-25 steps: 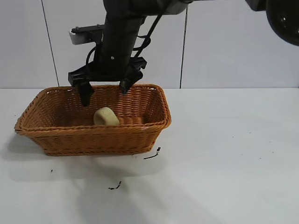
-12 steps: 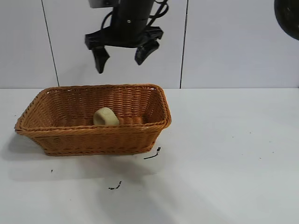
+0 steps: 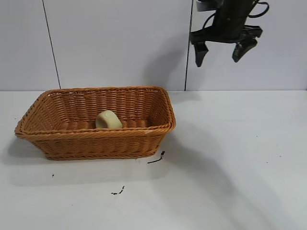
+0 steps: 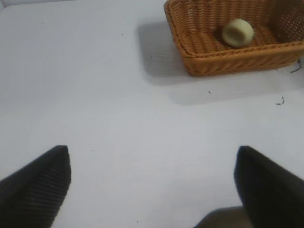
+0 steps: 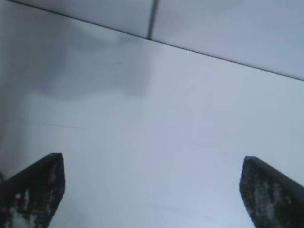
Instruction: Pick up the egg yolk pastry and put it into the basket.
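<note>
The egg yolk pastry (image 3: 108, 119), a pale yellow-cream lump, lies inside the orange-brown wicker basket (image 3: 96, 143) at the left of the white table. My right gripper (image 3: 223, 52) is open and empty, high in the air to the right of the basket and well clear of it. In the right wrist view its fingertips (image 5: 35, 190) stand wide apart over bare table. My left gripper (image 4: 152, 185) is open and empty, far from the basket (image 4: 228, 61); the pastry (image 4: 237, 32) shows in that view. The left arm is out of the exterior view.
Small black scraps lie on the table in front of the basket (image 3: 156, 158) and nearer the camera (image 3: 118, 191). A grey panelled wall with a vertical seam (image 3: 188, 72) stands behind the table. The table spreads white to the right of the basket.
My right gripper, open and empty, has risen from just above the basket and swung up and to the right. The pastry and basket have not moved.
</note>
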